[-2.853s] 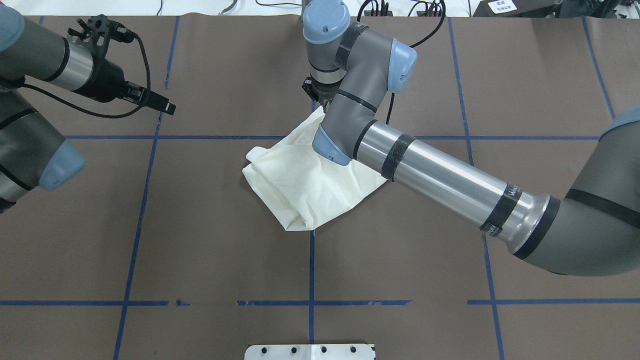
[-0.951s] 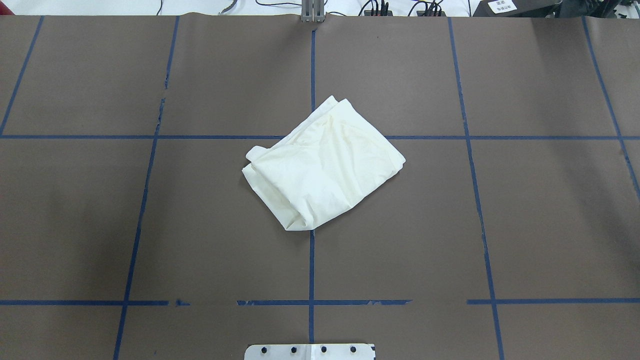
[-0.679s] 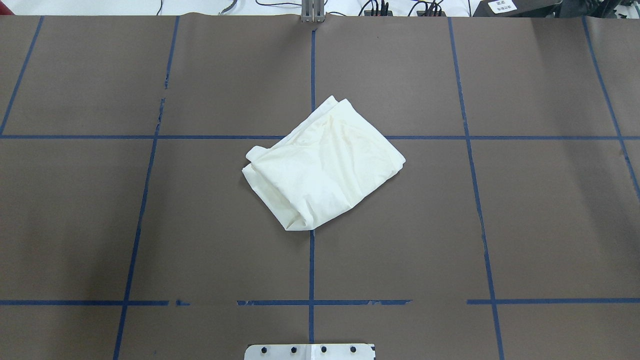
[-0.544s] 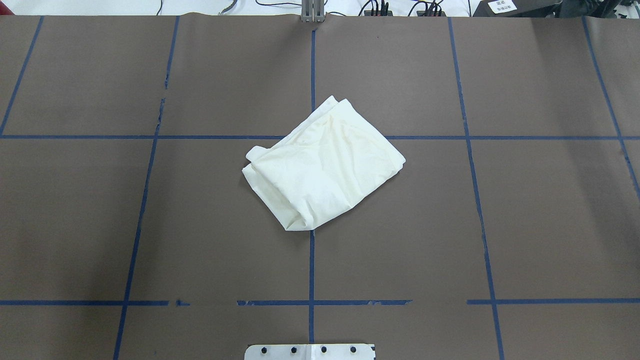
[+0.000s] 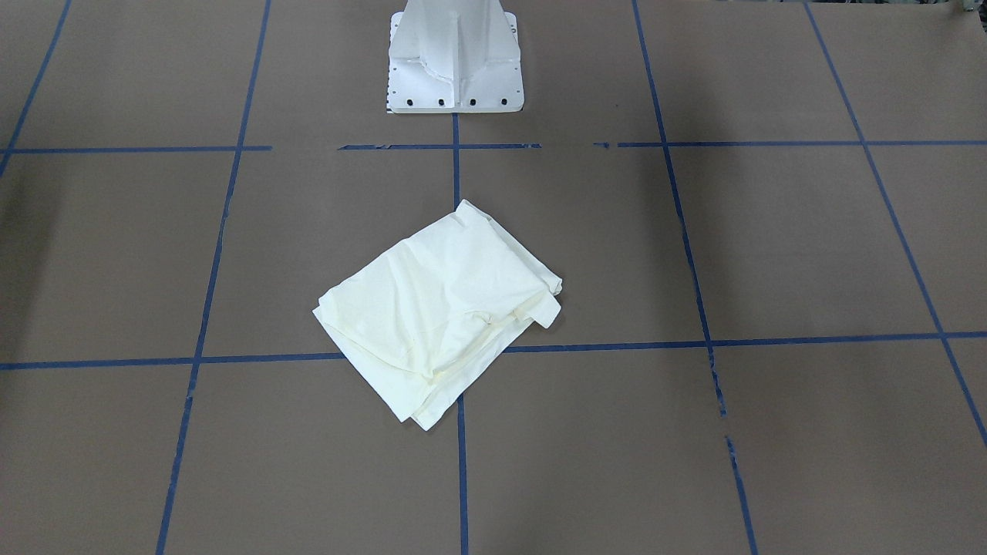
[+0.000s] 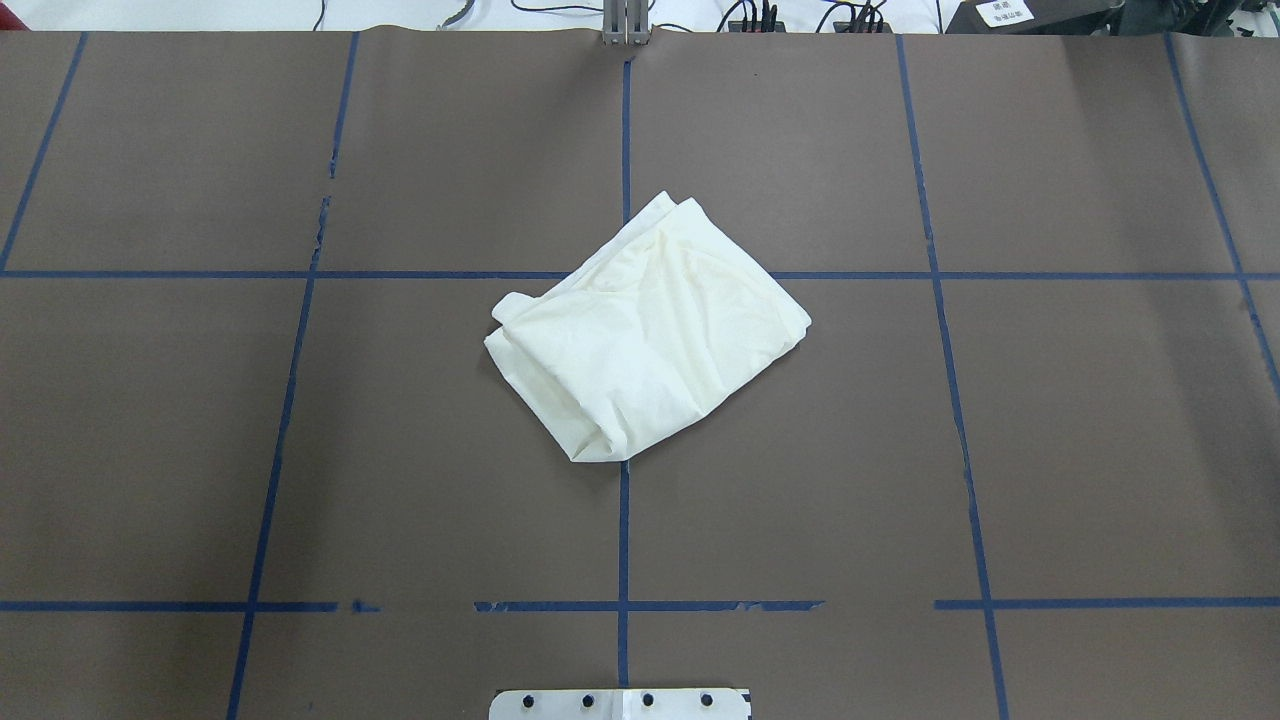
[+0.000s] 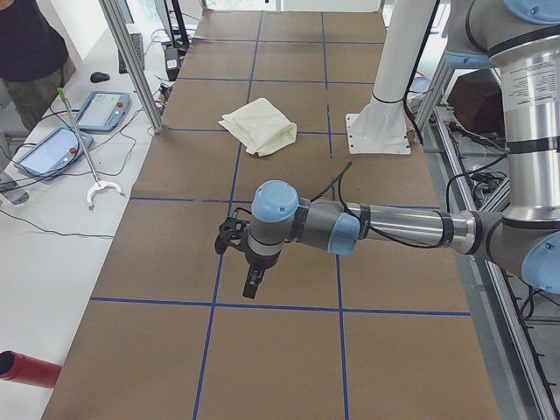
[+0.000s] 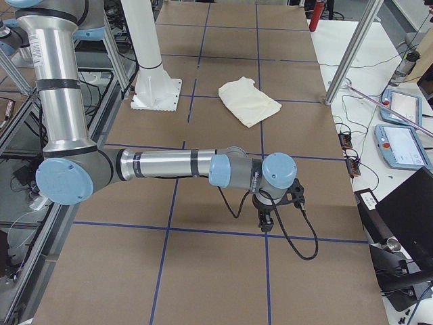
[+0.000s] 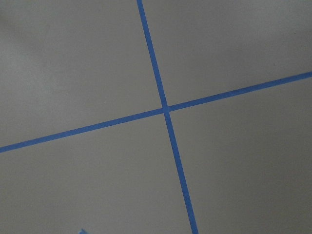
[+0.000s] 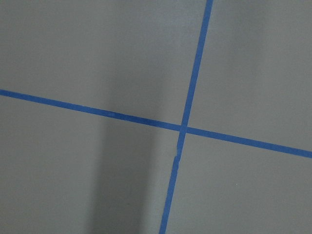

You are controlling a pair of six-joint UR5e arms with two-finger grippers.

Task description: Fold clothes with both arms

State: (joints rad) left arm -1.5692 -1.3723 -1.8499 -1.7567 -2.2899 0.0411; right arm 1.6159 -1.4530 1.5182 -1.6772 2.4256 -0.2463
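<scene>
The cream shirt (image 6: 645, 330) lies folded into a small, skewed packet at the middle of the brown table, plain side up; no print shows. It also shows in the front-facing view (image 5: 436, 308) and both side views (image 7: 260, 125) (image 8: 249, 100). No gripper touches it. My left gripper (image 7: 249, 284) hangs over the table far off at the left end, and I cannot tell whether it is open or shut. My right gripper (image 8: 264, 223) hangs far off at the right end, and I cannot tell its state either. The wrist views show only taped table.
The white pedestal base (image 5: 455, 58) stands at the robot's side of the table. Blue tape lines (image 6: 622, 520) grid the brown cover. Teach pendants (image 7: 52, 149) (image 8: 399, 145) lie on side benches. A person (image 7: 31, 44) stands beyond the far bench.
Both arms have left the overhead view; earlier the right gripper was at the shirt's far edge. The shirt has lain still for the last second.
</scene>
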